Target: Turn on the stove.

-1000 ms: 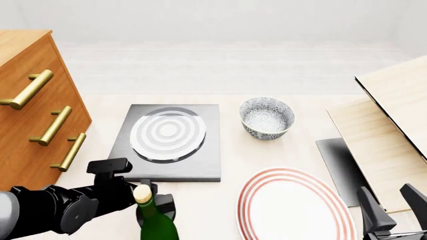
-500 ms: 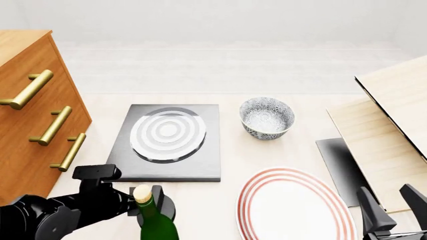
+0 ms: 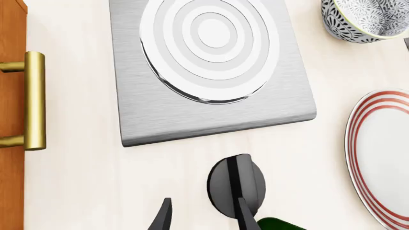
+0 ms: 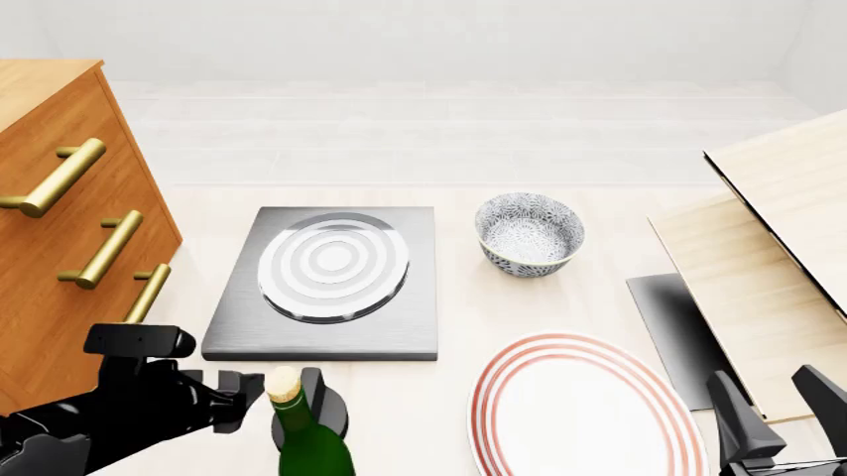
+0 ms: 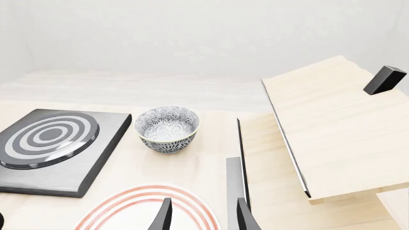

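Note:
The stove [image 4: 405, 315] is a flat grey slab with a ringed round burner [image 4: 331, 264]. Its black knob [image 4: 321, 399] sits on the table just in front of the slab's near edge, partly hidden by a green bottle [image 4: 301, 436]. My left gripper [image 4: 238, 389] hovers open just left of the knob, holding nothing. In the left wrist view the knob [image 3: 236, 184] lies ahead of the left gripper [image 3: 203, 218], level with one fingertip [image 3: 243, 214], and the stove [image 3: 211, 112] is beyond. My right gripper [image 4: 779, 416] stands open at the near right; the right wrist view shows the right gripper [image 5: 203, 216] empty.
A wooden dresser [image 4: 66, 238] with brass handles stands at the left. A patterned bowl [image 4: 530, 233] sits right of the stove, and a red-rimmed plate [image 4: 576, 407] is near the front. Wooden boards [image 4: 768, 248] and a dark flat panel [image 4: 675, 332] lie at the right.
My left arm has drawn back toward the near left, away from the stove's front edge. The knob and bottle have not moved. The right arm is still.

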`<action>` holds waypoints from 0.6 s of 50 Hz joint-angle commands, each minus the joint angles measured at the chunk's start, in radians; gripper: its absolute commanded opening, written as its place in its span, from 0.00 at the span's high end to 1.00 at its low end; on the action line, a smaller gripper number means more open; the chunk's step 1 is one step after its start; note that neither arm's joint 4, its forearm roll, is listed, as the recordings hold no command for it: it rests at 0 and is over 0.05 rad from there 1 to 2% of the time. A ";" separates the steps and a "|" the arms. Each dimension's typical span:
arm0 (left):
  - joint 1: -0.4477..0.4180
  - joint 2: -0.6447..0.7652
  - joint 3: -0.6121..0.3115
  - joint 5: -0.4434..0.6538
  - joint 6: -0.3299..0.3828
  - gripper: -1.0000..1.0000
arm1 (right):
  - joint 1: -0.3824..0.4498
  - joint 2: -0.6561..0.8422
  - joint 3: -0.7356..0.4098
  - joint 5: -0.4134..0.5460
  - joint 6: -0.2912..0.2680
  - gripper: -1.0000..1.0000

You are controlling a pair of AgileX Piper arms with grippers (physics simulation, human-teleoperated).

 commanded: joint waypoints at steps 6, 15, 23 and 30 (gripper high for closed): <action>0.057 -0.281 0.015 0.146 0.069 0.00 | 0.003 0.000 0.000 0.000 -0.003 0.00; 0.107 -0.403 -0.001 0.220 0.132 0.00 | 0.002 0.000 0.000 0.001 -0.004 0.00; 0.120 -0.504 -0.009 0.273 0.141 0.00 | 0.005 0.000 0.000 0.006 -0.016 0.00; 0.144 -0.606 0.008 0.320 0.144 0.00 | -0.002 0.000 0.000 0.006 -0.014 0.00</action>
